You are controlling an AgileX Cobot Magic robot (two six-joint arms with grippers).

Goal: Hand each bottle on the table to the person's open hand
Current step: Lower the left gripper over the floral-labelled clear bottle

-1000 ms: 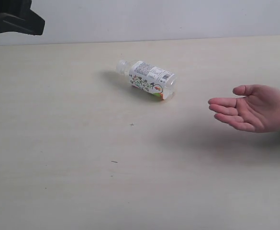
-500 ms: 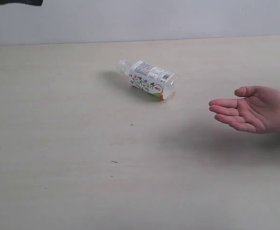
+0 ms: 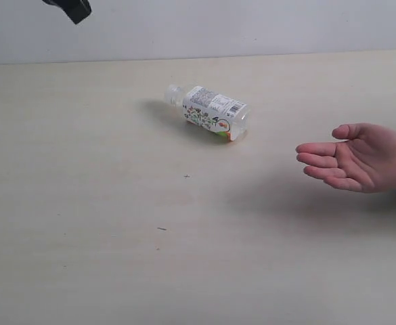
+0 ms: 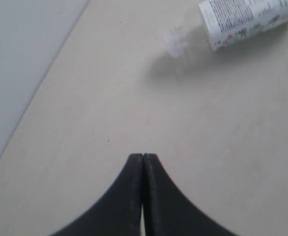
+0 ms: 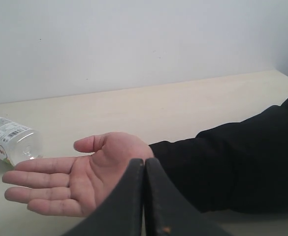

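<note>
The black left claw is pinched shut on nothing, the small clear plastic bottle with a flowery white label lies on its side well ahead of it on the pale beige table, and the bare open hand is held palm-up, ready for it, just in front of the shut, empty right claw.

One clear floral-label bottle, one open hand, one beige table, and two black grippers: left gripper, right gripper

Txt on bottle label prob. illegible.
</note>
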